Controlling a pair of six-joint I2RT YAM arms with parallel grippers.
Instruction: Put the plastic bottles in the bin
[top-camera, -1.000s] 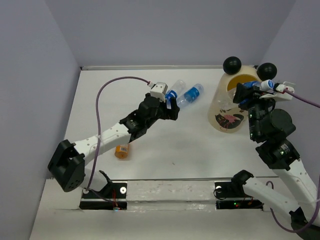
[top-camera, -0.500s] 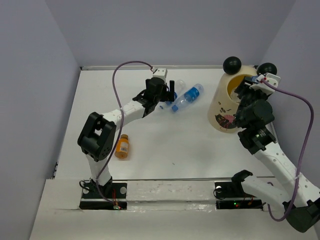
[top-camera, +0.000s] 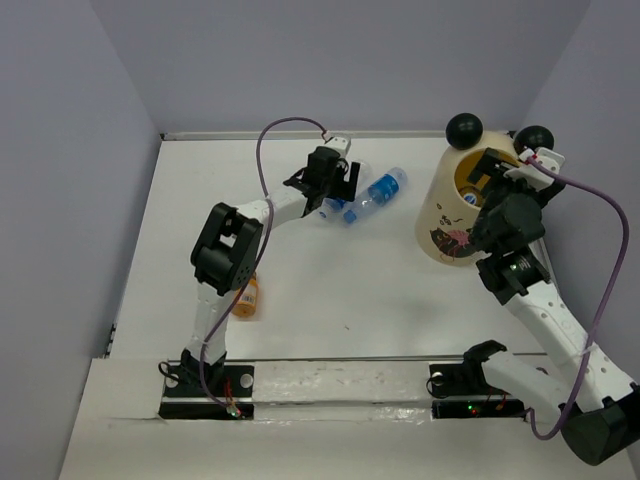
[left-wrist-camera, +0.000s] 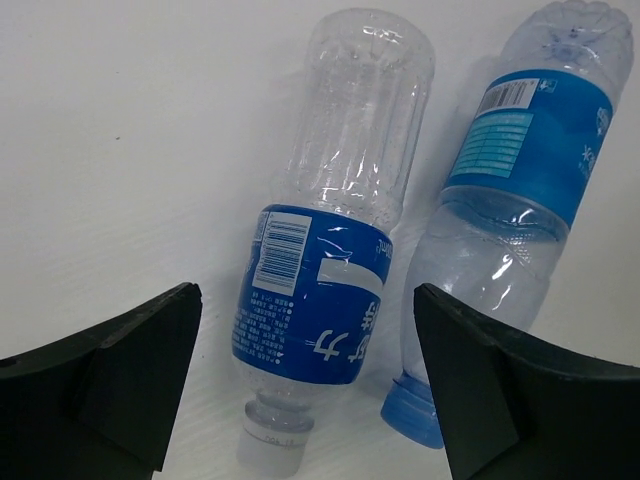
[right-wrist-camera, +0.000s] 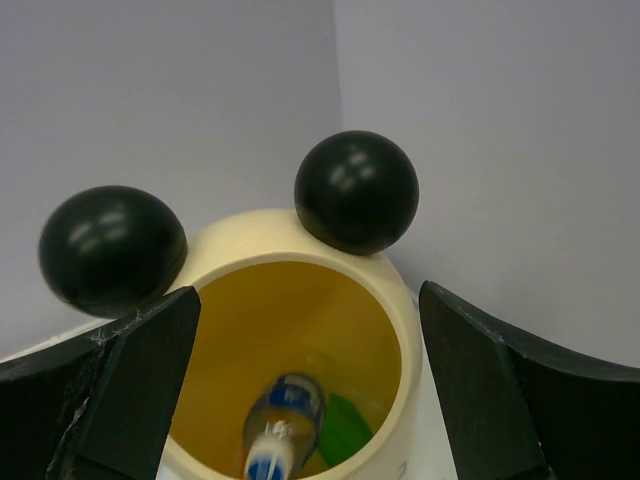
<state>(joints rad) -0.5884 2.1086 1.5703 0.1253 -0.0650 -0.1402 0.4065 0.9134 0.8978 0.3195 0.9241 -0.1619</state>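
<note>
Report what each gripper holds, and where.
Nothing: the left gripper stands open astride a clear bottle on the table; the right gripper hangs open, empty, above the bin.

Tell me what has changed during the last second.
The right pincer opened and let go its blue-labelled bottle, which is now inside the bin. The left pincer moved to the far bottles and, open, now straddles the white-capped clear bottle, not gripping. The blue-capped bottle beside it, the orange bottle and the bin stayed put.
</note>
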